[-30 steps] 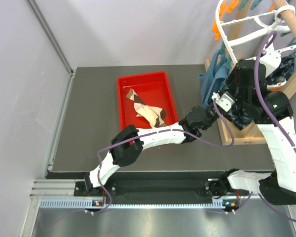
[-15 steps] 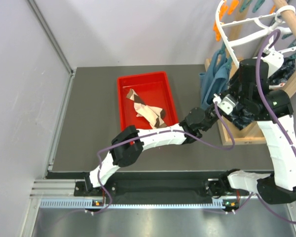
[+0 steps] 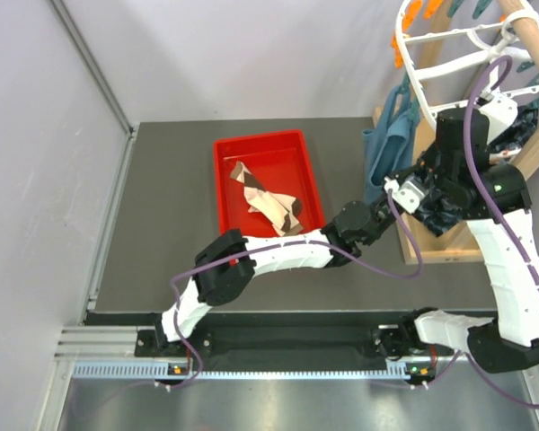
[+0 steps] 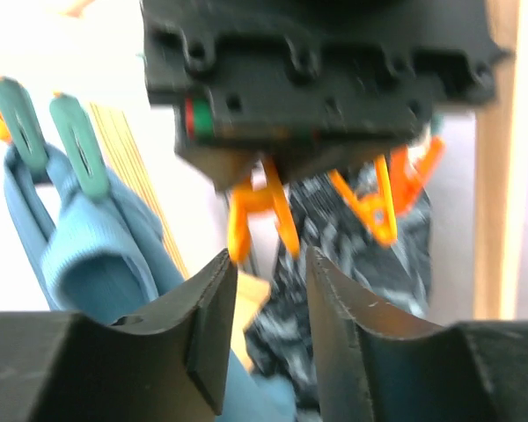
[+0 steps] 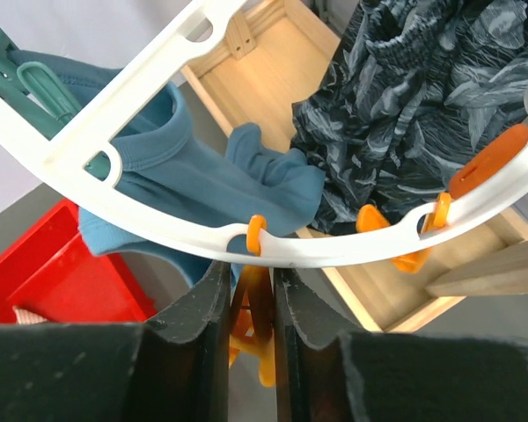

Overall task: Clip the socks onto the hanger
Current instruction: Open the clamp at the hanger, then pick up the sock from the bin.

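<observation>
The dark bench fills most of the top view, with both arms reaching toward its right side. There a slanted wooden frame stands. The hanger is up beside it, a white spoked ring edged with orange and teal pegs.

Near the middle of the bench lies a red tray. The socks are inside it, a loose beige and brown heap, well apart from the hanger but close to the left arm.

A teal cloth and a dark patterned fabric hang under the ring. The teal one is held by teal pegs.

The right pincer is raised to the rim of the hanger. Its two fingers are pressed together on an orange peg that dangles from a hole in the white ring, and the peg fills the narrow slot between them.

The left pincer is lower, just beside the frame. Its fingers stand apart with nothing between them. Through the gap its camera shows the patterned fabric and more orange pegs, slightly blurred, with the teal cloth to one side.
</observation>
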Controlling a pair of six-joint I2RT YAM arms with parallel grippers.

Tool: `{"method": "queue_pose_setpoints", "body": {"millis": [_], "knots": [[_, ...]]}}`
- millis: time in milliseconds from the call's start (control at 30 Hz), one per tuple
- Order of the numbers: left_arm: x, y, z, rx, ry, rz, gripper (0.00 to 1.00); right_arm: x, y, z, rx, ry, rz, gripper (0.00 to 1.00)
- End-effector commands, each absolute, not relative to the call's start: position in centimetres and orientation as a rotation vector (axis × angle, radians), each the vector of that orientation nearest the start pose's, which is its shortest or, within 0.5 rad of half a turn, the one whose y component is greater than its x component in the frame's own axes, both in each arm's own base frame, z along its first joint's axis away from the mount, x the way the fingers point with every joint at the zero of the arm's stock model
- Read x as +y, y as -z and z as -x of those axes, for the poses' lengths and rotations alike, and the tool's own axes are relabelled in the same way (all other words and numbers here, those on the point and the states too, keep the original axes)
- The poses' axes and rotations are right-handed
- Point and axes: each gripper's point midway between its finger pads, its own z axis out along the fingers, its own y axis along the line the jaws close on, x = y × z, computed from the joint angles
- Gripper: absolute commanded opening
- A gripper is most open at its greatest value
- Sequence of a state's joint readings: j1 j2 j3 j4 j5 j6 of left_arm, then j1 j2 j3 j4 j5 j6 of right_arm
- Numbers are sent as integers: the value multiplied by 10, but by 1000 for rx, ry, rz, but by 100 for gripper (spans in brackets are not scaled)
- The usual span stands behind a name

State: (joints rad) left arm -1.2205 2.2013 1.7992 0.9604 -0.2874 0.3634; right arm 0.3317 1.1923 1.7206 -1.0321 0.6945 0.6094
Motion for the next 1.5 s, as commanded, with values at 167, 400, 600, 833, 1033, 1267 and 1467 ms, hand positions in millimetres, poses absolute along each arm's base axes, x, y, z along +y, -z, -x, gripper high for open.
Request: {"method": "queue_pose_setpoints", "body": {"millis": [167, 400, 600, 833, 1033, 1267, 1467], "knots": [[-518, -414, -270, 1141, 794, -381, 46, 3, -407, -299, 1783, 61, -596, 0], [-436, -320, -295, 1677, 1035, -242, 43, 3, -406, -297, 1774, 56, -540, 0], [-305, -251, -322, 1964, 754, -39, 42, 3, -393, -295, 1810, 71, -522, 0], [-200, -221, -359, 2153, 485, 233, 46, 12, -385, -295, 1865, 43, -465, 0], [-191, -182, -396, 2354, 282, 379, 28, 9, -380, -293, 1867, 61, -462, 0], [-198, -141, -451, 2340, 184, 501, 29, 9, -380, -291, 1867, 59, -451, 0], [-170, -116, -505, 2278, -19, 615, 35, 10, -381, -290, 1861, 50, -443, 0]]}}
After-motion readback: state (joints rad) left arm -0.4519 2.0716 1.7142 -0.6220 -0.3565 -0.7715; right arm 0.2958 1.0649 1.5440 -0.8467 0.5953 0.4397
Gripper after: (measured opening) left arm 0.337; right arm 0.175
